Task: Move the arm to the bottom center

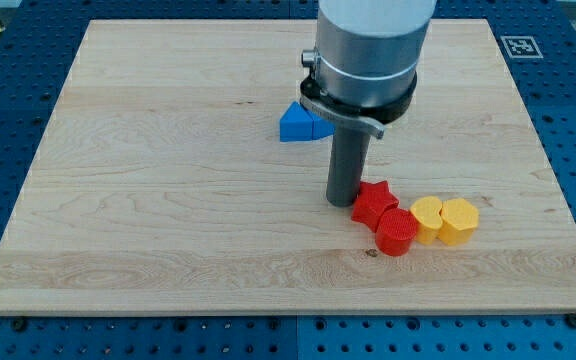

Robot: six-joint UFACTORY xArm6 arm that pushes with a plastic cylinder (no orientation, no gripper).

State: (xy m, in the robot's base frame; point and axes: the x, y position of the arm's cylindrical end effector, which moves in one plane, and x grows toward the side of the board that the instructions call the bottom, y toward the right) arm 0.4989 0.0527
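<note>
My tip (343, 202) rests on the wooden board (168, 200) a little right of centre. It sits just left of the red star block (373, 201), touching or nearly touching it. A red round block (396, 232) lies below and right of the star. Right of that are a yellow heart-shaped block (427, 218) and a yellow hexagon block (458, 220), side by side. A blue triangle-shaped block (301, 123) lies above my tip toward the view's top, partly hidden by the arm's body.
The arm's grey cylinder (368, 50) hangs over the upper centre of the board. A blue perforated table (8, 60) surrounds the board. A black-and-white marker tag (519, 45) sits at the top right corner.
</note>
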